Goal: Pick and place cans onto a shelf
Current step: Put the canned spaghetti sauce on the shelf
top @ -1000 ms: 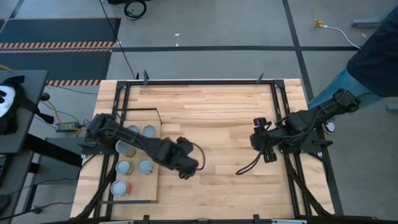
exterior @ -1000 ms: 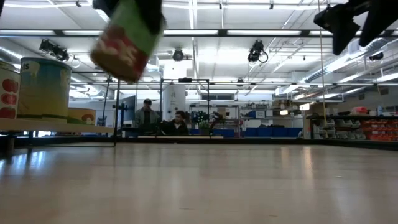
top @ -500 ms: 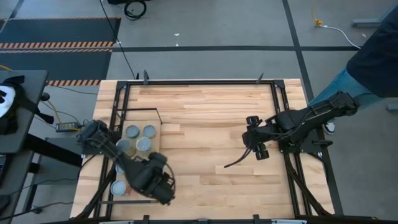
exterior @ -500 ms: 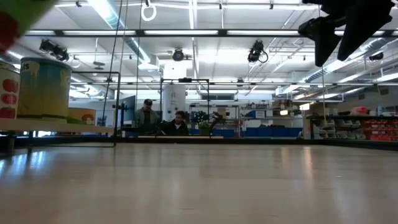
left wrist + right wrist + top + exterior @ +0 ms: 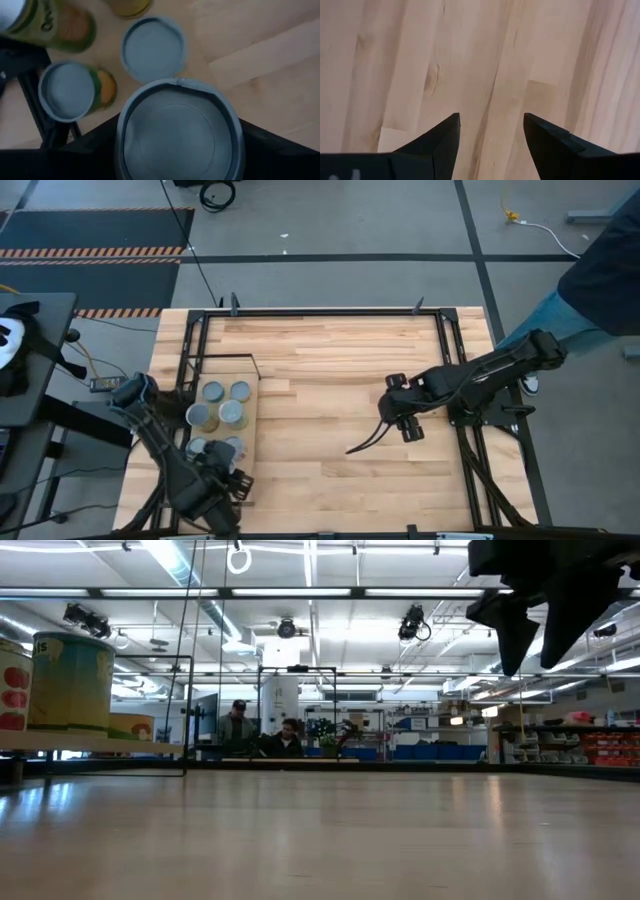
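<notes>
In the high view the left gripper (image 5: 222,488) sits at the lower left of the frame, above the near end of the shelf (image 5: 251,364), a pale board with a thin black frame lying along the left side of the wooden surface (image 5: 340,350). Its arm runs down from the left edge of the frame and covers the lower part of the board. The left wrist view shows a can (image 5: 177,131) with a round grey top held between this gripper's dark jaws, which are clamped on its sides. Just beyond it stand other cans on the shelf: one with a grey top (image 5: 153,48) close to the held can, and one with a grey top and green-yellow side (image 5: 70,91) beside it.

From above, four cans form a cluster in the upper part of the shelf (image 5: 222,404), with two more (image 5: 215,447) lower down, next to the left arm. In the low view, a tall green-yellow can (image 5: 72,680) stands on the shelf at the left of the frame.

The right gripper (image 5: 404,422) hangs over the bare wood in the right half of the high view, well apart from the shelf. The right wrist view shows its jaws standing apart with nothing between them, only wood grain beneath. Two people (image 5: 260,733) show far off in the room, in the low view.
</notes>
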Robot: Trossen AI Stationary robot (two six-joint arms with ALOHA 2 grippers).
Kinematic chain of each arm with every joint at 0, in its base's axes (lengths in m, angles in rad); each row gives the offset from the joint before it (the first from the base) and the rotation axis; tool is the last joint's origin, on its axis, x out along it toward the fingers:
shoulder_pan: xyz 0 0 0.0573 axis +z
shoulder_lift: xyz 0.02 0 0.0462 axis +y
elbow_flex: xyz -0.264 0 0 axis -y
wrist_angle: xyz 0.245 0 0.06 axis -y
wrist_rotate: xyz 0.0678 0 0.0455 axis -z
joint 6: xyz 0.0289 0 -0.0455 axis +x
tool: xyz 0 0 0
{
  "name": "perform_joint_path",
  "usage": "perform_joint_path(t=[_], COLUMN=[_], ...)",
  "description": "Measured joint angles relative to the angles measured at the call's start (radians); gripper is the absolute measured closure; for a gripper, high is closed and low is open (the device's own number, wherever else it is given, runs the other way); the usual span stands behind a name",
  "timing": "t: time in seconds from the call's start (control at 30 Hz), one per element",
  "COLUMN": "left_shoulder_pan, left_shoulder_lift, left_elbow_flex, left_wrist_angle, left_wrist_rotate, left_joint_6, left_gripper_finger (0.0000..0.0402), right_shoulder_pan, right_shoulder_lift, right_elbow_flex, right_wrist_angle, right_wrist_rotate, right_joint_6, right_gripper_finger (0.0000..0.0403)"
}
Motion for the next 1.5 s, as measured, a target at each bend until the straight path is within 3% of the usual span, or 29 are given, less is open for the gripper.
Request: perform_joint_path(t=[0.23,0.5,0.97,1.5], left_shoulder_pan=[-0.071,-0.046,-0.041,-0.035], left_shoulder_lift=[-0.002,0.000,0.000,0.000], left_elbow_flex=[-0.081,-0.097,-0.097,-0.097], left_wrist_angle=[0.037,0.128,0.134,0.153], left_wrist_rotate=[-0.022,-0.123,-0.138,-0.056], left_joint_6=[-0.136,-0.138,-0.093,-0.106], left_gripper_finger=[0.0117,0.0115,0.0092,0.0084], right_shoulder_pan=[0.000,0.000,0.000,0.000], right_shoulder_lift=[0.014,0.012,0.012,0.012], right_elbow_flex=[0.000,0.000,0.000,0.000], right_wrist_angle=[0.055,0.105,0.185,0.186], right_wrist_rotate=[0.001,0.010,0.011,0.011], right_joint_6=[0.032,0.036,0.062,0.061], right_gripper_finger=[0.0179,0.0179,0.0179,0.0179])
